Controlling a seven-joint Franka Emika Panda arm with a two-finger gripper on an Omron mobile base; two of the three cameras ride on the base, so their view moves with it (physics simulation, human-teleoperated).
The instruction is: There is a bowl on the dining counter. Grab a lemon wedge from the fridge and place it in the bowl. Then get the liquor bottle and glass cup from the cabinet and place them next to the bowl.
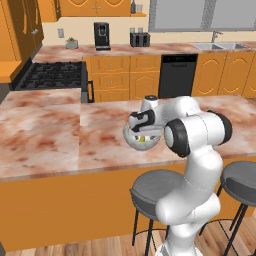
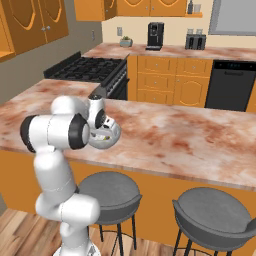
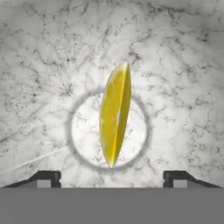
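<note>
So the arm was folded forward over the tabletop (image 1: 60, 135), with the claw (image 3: 112, 178) pointed straight down into the one bowl (image 2: 111, 136). Its fingers (image 3: 43, 178) were spread wide, nothing gripped. One lemon wedge (image 3: 115, 114) was seen standing on edge at the bowl's centre, between the tips but untouched. The bowl was parked near the front edge, plenty of bare marble left around it. Two stools (image 2: 107, 195) were tucked below.
</note>
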